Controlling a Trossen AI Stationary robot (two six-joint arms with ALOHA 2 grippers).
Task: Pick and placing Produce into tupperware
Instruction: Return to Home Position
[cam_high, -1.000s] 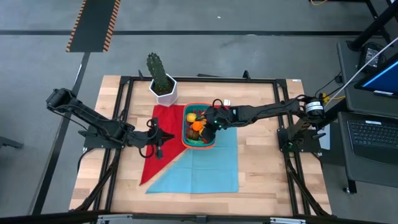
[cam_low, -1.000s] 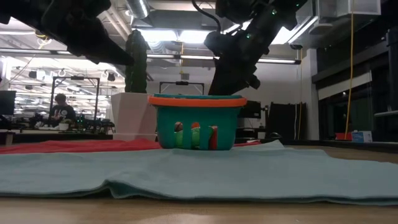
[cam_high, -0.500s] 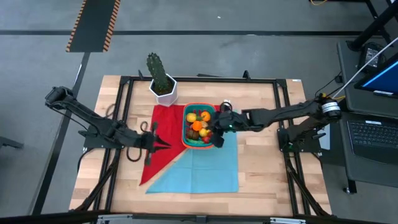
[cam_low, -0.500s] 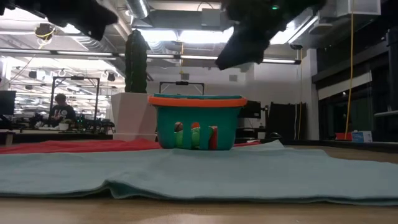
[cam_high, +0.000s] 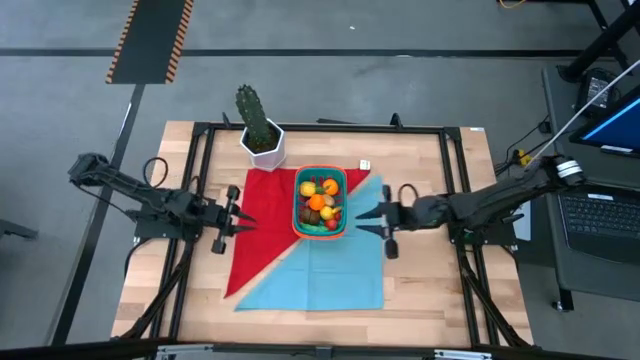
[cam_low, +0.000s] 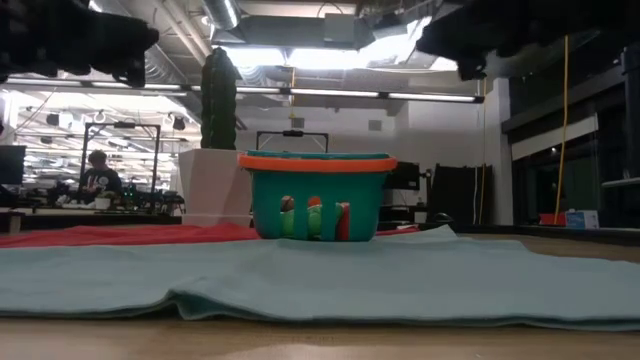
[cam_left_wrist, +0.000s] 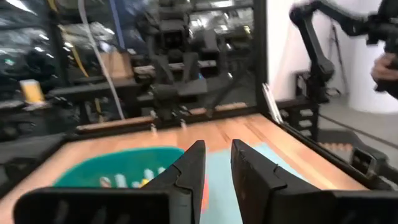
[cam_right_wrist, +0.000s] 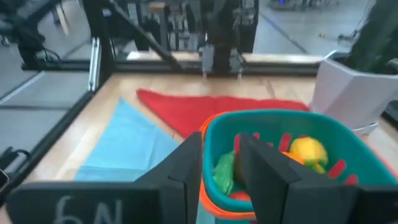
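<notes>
Teal plastic under an orange-red rim, the tupperware (cam_low: 365, 200) stands at the middle of the wooden table (cam_high: 425, 290), on the line where a red cloth (cam_high: 262, 215) meets a light blue cloth (cam_high: 335, 268). The Produce (cam_high: 318, 203) lies heaped inside it. From above it shows as orange, yellow, red and green pieces, and bits of red and green show through the wall slots in the low view.

A green cactus (cam_high: 252, 112) in a white pot (cam_high: 265, 147) stands just beyond the container, near the table's far edge.

The left gripper (cam_high: 238, 212) hangs over the left part of the red cloth, apart from the tupperware and pointing toward it. The right gripper (cam_high: 362, 216) hangs over the blue cloth on the other side, also apart and also facing it. In the low view both arms show only as dark shapes well above the rim.

Each wrist view shows its own fingers drawn close, with only a narrow slit between them. They appear partly open and empty.

Far back in the room a person (cam_low: 97, 175) sits at a bench.
</notes>
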